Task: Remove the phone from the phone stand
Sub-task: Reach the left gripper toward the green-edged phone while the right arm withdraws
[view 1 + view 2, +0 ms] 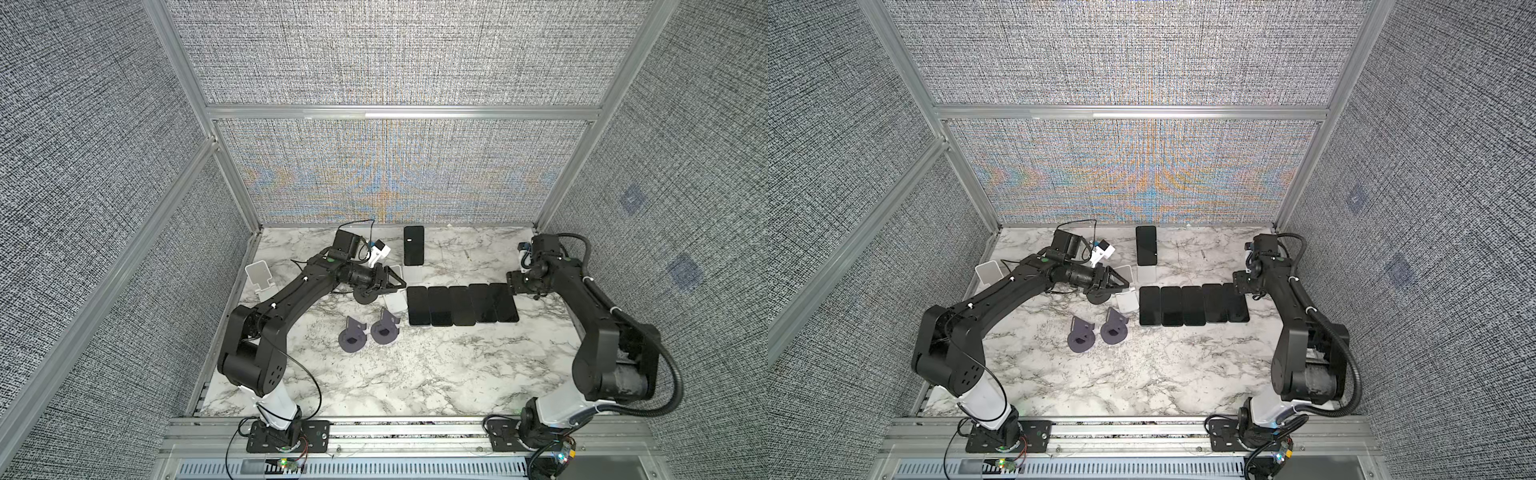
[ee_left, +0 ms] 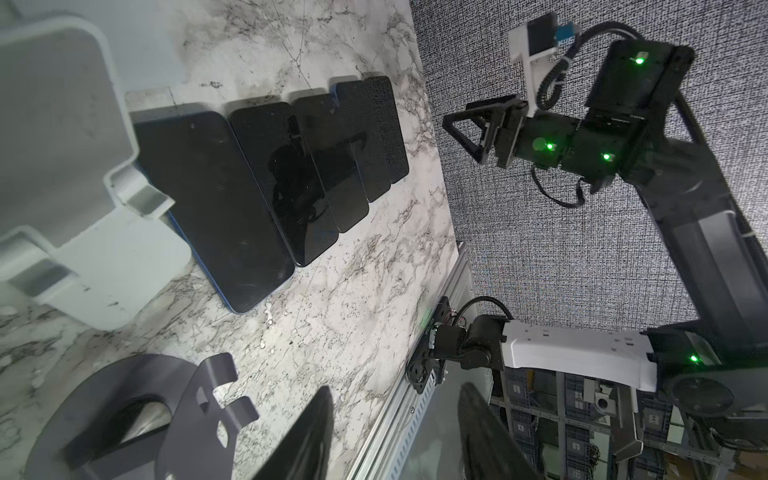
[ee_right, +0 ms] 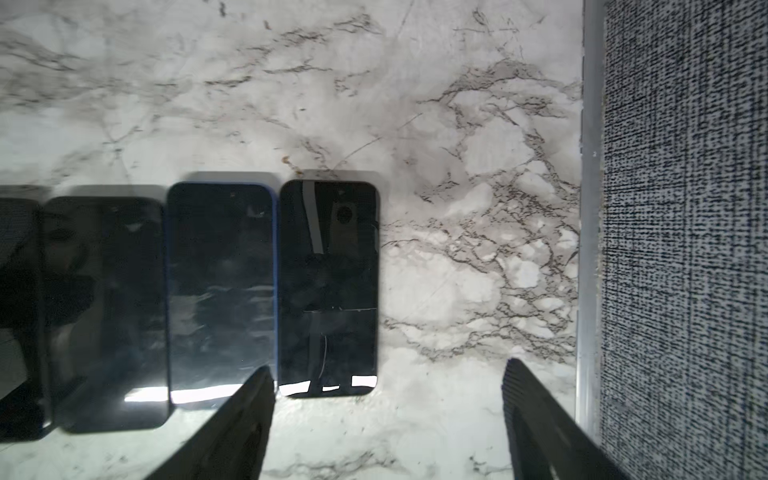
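Marble table (image 3: 457, 124) shows between end phone (image 3: 328, 286) and wall (image 3: 685, 249).

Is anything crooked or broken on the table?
The row of phones is uneven: the end phone and its neighbour lie farther back than the other three. Thin lines on the end phone's glass in the right wrist view could be cracks or reflections.

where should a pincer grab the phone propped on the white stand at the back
Likely its two long edges, upper half, coming down from above: the phone leans on the white stand, bottom end seated in it, both sides bare.
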`<state>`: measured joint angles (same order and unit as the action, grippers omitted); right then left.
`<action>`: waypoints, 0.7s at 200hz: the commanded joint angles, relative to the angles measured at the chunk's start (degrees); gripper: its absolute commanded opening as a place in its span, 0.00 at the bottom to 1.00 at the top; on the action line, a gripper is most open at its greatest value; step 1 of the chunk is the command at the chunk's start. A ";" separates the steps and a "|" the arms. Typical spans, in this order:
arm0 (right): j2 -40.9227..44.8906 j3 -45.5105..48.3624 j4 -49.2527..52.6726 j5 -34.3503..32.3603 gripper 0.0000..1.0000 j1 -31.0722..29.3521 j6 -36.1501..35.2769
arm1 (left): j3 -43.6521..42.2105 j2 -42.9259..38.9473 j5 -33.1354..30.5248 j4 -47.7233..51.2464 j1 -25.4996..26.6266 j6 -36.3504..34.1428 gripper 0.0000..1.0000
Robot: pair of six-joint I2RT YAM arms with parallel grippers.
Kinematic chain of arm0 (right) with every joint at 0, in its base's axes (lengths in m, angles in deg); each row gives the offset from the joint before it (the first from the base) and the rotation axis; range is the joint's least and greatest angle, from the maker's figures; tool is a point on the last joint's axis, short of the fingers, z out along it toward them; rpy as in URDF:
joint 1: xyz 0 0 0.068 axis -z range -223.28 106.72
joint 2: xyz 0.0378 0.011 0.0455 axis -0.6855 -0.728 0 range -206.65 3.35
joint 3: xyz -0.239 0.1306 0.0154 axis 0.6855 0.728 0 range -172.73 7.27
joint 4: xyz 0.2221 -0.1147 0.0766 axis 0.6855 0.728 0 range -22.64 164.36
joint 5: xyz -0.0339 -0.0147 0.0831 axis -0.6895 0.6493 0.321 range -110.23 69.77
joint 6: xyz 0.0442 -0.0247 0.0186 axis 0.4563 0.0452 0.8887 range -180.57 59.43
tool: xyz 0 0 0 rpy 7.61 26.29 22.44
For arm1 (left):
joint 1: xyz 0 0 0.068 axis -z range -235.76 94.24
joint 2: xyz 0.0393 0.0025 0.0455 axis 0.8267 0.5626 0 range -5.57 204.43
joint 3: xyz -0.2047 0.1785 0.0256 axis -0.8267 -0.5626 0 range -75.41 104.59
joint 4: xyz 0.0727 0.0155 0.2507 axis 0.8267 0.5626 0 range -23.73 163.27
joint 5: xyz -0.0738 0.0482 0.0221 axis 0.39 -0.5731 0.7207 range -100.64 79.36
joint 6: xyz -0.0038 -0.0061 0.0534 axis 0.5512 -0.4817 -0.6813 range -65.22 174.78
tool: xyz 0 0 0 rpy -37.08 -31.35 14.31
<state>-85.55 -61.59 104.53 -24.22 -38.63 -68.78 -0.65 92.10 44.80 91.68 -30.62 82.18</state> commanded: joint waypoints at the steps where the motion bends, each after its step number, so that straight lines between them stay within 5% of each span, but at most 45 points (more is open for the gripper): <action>1: 3.54 1.96 1.81 3.28 0.81 -2.67 3.74 | 1.35 0.49 -1.63 2.62 -0.13 -3.10 0.53; 52: 14.25 9.51 1.07 11.14 0.88 -10.89 10.07 | 6.08 3.29 -8.24 6.04 -1.11 -5.75 0.59; 85: 20.76 13.45 2.42 10.47 0.88 -14.61 16.47 | 13.42 6.30 -11.30 8.01 -2.31 -6.27 0.62; 140: 26.77 13.98 8.65 17.76 0.87 -15.89 15.64 | 23.46 12.27 -18.49 3.65 -2.84 -12.14 0.85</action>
<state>-59.89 -46.95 108.75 -12.17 -54.48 -52.82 20.53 102.74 30.26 98.85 -33.37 74.18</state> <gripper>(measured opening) 0.870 0.840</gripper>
